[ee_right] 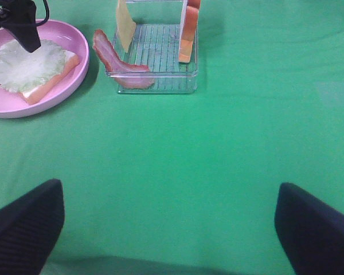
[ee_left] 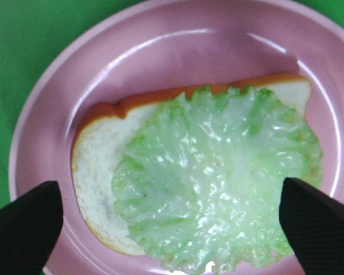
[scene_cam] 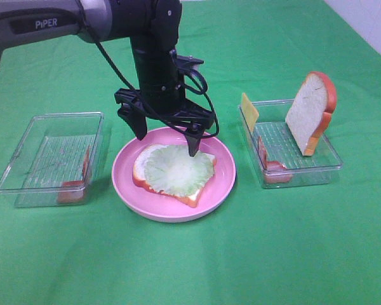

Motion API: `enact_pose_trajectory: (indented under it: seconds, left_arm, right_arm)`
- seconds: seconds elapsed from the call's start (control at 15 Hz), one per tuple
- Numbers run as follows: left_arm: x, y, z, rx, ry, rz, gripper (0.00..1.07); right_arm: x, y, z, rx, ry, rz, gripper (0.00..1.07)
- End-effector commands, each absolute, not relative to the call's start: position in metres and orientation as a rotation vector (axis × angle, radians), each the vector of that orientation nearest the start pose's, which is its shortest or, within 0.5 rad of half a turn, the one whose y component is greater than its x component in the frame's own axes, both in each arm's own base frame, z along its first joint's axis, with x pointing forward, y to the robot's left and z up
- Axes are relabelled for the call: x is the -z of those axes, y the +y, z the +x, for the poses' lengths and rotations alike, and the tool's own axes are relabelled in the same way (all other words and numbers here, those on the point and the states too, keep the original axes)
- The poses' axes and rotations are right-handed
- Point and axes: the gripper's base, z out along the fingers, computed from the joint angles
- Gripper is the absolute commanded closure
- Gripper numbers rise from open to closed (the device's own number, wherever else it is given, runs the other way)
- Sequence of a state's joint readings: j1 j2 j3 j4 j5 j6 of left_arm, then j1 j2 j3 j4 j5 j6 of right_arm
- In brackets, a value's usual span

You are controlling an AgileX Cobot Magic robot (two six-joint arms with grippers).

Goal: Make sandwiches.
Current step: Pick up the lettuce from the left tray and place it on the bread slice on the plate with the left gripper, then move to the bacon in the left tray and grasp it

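Lettuce leaf [scene_cam: 178, 168] lying on a bread slice [scene_cam: 138, 171] in the pink plate [scene_cam: 124, 184], left claw released above it.
The left gripper [scene_cam: 167, 145] is hanging just over the leaf, its jaws standing wide apart and gripping nothing. The right gripper [ee_right: 169, 229] is hovering over bare green cloth, likewise spread and empty. A second bread slice [scene_cam: 308, 108] is standing upright in the right tray [scene_cam: 305, 175], with a cheese square [scene_cam: 248, 108] leaning at its far corner and a bacon strip [scene_cam: 270, 166] draping over its near corner. Another bacon piece [scene_cam: 76, 184] is resting in the left tray [scene_cam: 25, 140].
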State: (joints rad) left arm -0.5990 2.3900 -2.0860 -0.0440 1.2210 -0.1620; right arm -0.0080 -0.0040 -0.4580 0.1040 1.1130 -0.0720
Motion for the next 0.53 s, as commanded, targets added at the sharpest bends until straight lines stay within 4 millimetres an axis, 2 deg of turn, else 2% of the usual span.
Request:
enact_pose_trajectory:
  seconds: [0.07,0.27,0.47,0.53]
  left_arm:
    - [-0.179,-0.28,0.402,0.107,3.01,0.644,0.06]
    - [-0.184,-0.279,0.401,0.114,3.001,0.642,0.06]
    - [-0.205,-0.277,0.399,0.118,2.955,0.648,0.06]
    - [-0.217,-0.274,0.398,0.098,2.922,0.647,0.06]
  right_arm:
    - [-0.261,0.008,-0.007,-0.071,2.093,-0.069,0.12]
    - [-0.261,0.008,-0.007,-0.071,2.093,-0.069,0.12]
    - [-0.261,0.008,-0.007,-0.071,2.093,-0.069,0.12]
    - [-0.261,0.008,-0.007,-0.071,2.093,-0.069,0.12]
